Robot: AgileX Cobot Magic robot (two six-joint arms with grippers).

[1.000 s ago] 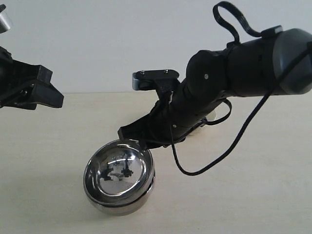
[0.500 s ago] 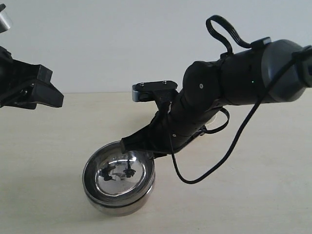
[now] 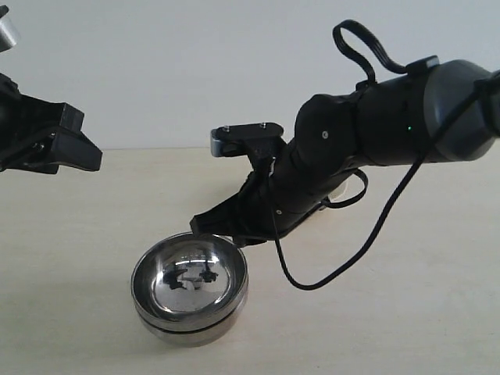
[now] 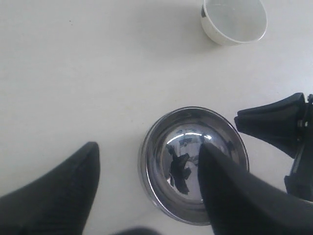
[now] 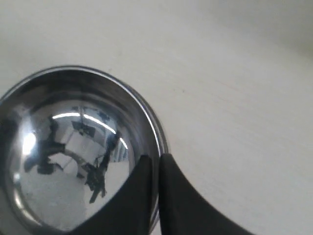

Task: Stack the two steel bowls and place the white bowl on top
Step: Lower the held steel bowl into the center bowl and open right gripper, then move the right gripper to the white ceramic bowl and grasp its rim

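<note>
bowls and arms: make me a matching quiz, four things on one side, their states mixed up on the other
1 steel bowls
2 white bowl
3 left arm
4 right arm

a jaws wide open, empty
b nested one in the other
c jaws pinched on a steel rim
d standing alone on the table, apart from the rest

Pairs: 1-b, 2-d, 3-a, 4-c

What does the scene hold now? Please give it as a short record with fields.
steel bowls: nested, one inside the other, on the table
inner steel bowl: rim pinched by the right claw
white bowl: upright, empty, on the table apart from the stack
left claw: open, raised off the table, holding nothing
left to do: white bowl onto the stack
</note>
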